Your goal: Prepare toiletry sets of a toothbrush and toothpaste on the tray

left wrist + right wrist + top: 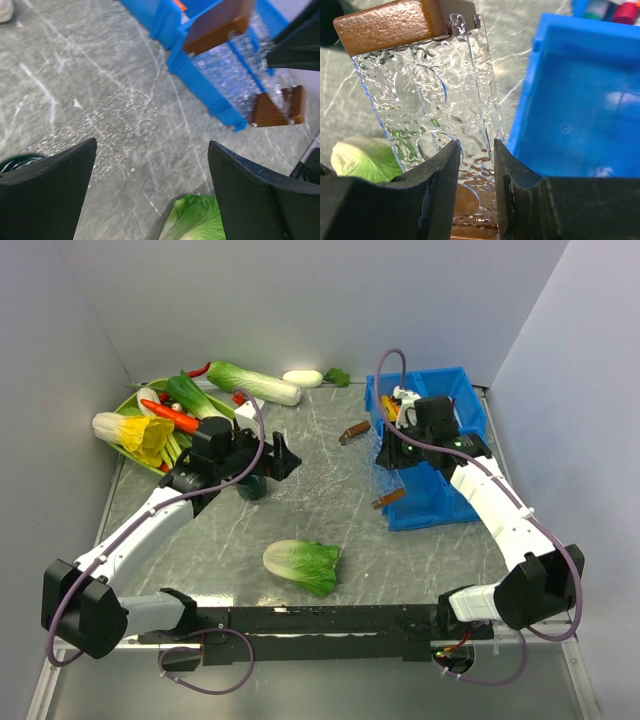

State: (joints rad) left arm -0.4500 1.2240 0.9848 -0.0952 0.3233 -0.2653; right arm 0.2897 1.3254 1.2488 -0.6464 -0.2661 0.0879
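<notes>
The tray (381, 466) is clear dimpled plastic with a brown wooden handle (354, 432) at each end. It is lifted on edge against the left wall of the blue bin (450, 495). My right gripper (397, 454) is shut on the tray's long rim; in the right wrist view the right gripper (476, 150) pinches the clear wall (435, 90). My left gripper (285, 458) is open and empty over the table's middle, and also shows in the left wrist view (151, 150). Small orange and yellow tubes (389, 407) lie in the bin's back compartment, partly hidden. No toothbrush shows clearly.
A cabbage (302, 567) lies near the front middle. A dark green cup (252, 486) stands under the left wrist. A green plate (128, 406) piled with vegetables sits at the back left. A long cabbage (252, 382) and a white piece (302, 378) lie by the back wall.
</notes>
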